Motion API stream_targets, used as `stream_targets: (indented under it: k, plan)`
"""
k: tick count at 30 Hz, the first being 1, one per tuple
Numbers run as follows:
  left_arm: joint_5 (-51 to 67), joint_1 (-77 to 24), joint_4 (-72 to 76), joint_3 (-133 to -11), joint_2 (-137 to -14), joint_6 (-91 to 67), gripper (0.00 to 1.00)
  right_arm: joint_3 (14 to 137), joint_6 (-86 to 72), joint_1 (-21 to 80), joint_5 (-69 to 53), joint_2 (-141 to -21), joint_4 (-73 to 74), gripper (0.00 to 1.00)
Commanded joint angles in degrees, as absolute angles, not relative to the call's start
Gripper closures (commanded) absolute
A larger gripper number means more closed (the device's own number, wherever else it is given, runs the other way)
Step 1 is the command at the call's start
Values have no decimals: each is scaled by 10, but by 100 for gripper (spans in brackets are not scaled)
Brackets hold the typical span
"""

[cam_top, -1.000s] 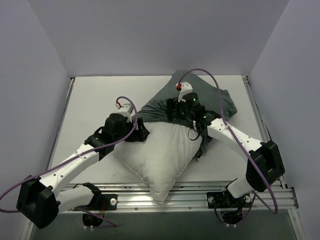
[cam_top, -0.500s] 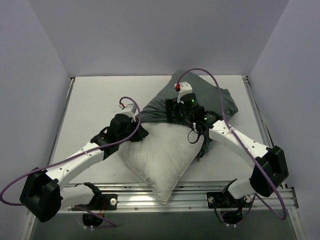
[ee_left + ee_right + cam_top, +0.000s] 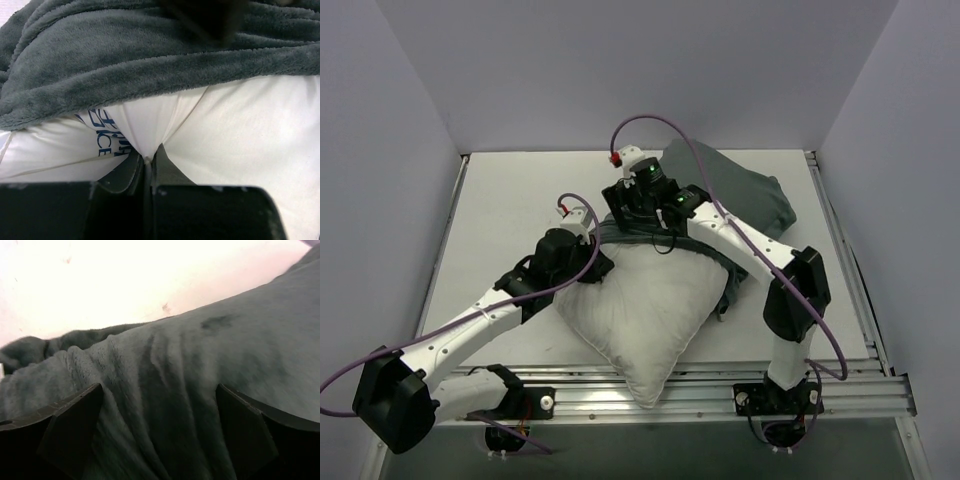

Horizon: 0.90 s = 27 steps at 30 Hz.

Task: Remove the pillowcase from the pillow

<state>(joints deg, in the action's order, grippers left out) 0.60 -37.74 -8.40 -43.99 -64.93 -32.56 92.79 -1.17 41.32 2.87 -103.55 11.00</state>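
Observation:
The white pillow (image 3: 650,310) lies with one corner pointing at the arms' bases. The grey-green pillowcase (image 3: 745,195) covers its far end and is bunched into a ridge along its upper edge. My left gripper (image 3: 605,265) is shut on a pinch of the pillow's white cloth (image 3: 147,150) just below the pillowcase's hem (image 3: 125,60). My right gripper (image 3: 622,213) stands open over the left end of the bunched pillowcase (image 3: 165,390). Velvety folds lie between its two fingers (image 3: 75,425), which do not grip them.
A blue printed label (image 3: 107,132) shows on the pillow beside the left gripper. White table (image 3: 520,200) stretches to the left and back, with walls on three sides. A metal rail (image 3: 700,390) runs along the near edge.
My left gripper has closed on the pillow's cloth. The right gripper has moved left along the bunched pillowcase to its left end and opened a little wider.

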Motion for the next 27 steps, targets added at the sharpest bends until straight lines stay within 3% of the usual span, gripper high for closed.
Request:
stream_targets:
  k: [1,3,5,6,7,9,14,27]
  plan:
    - [11,-386,-169,-439,-653,-309,98,964,38,426,13,-1084,175,10]
    - [5,-387,-175,-440,-650,-307,98,972,50,428,42,-1111,190,18]
    - [5,-386,-185,-448,-648,-303,98,966,43,427,100,-1122,193,38]
    - [5,-386,-199,-453,-648,-300,98,963,40,425,163,-1126,192,67]
    - [5,-387,-208,-460,-646,-299,98,963,36,420,191,-1128,193,81]
    - [-12,-387,-234,-468,-634,-296,98,975,20,396,242,-1139,202,100]
    - [-32,-387,-302,-504,-586,-293,98,1000,-28,325,355,-1133,197,100]
    - [-154,-385,-546,-601,-426,-305,98,1139,-163,73,369,-1132,263,100]
